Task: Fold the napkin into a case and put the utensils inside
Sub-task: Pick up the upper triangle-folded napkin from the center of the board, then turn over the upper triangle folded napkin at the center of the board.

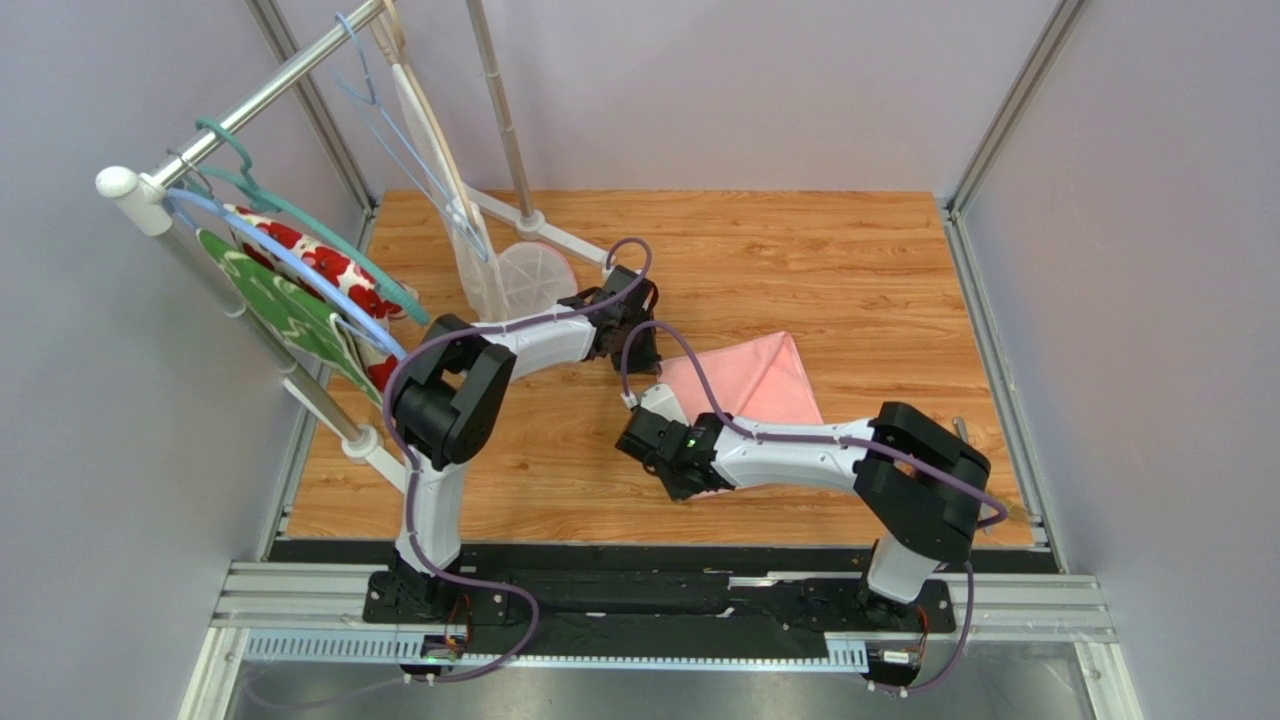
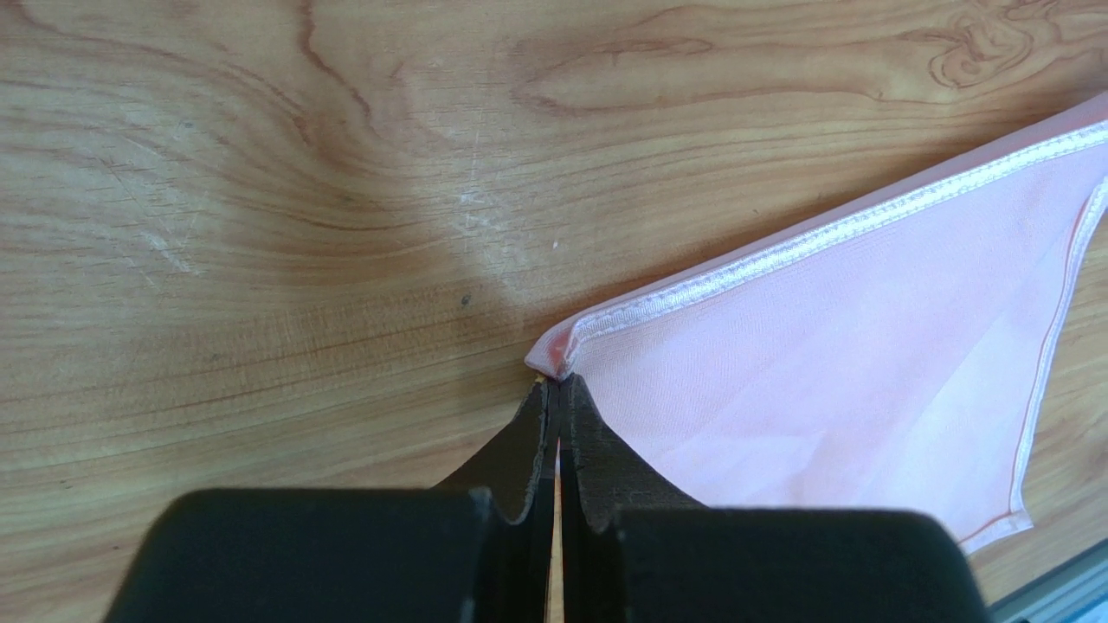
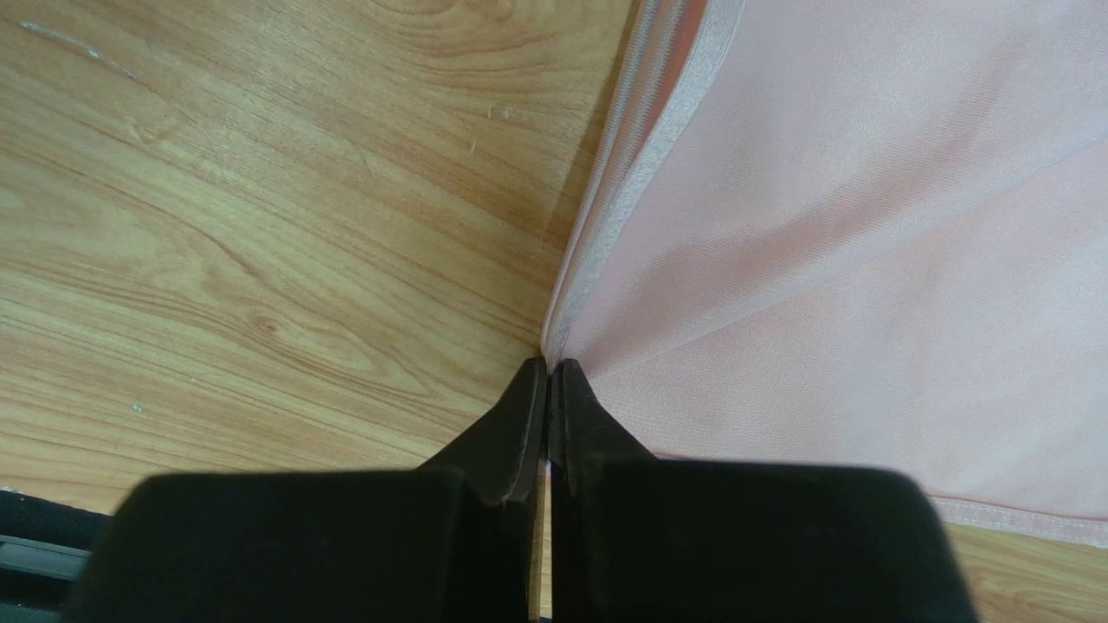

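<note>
**Step in hand: folding the napkin, two-point hold.**

1. Position. The pink napkin [image 1: 751, 375] lies flat on the wooden counter [image 1: 842, 255], right of centre and just ahead of both wrists. It already shows diagonal creases and overlapping layers. It is not yet a narrow case. The utensils show only partly, by the right arm at the right edge of the counter.

2. Jaw state. The left jaws are closed, with their tips pinching the hemmed corner of the napkin nearest the left arm [image 1: 511, 348]. The right jaws are closed on the stitched near edge of the napkin, close to the right arm [image 1: 781, 450]. The cloth fans out beyond the tips. How many layers each pair holds cannot be told.

3. Recommended execution.
   - Both holds look shallow, at the very tips, so raise both pinches together and only far enough to free the cloth from the counter.
   - Carry both points across at the same pace and along parallel lines. Unequal travel is likely to skew the fold line.
   - Keep light tension between the two pinches so the hem stays straight. Too much pull could drag the lower layers and undo the existing creases.
   - Lay the carried edge down flush with the far edge before releasing.
   - Press along the new crease if the thin cloth springs up.
</note>
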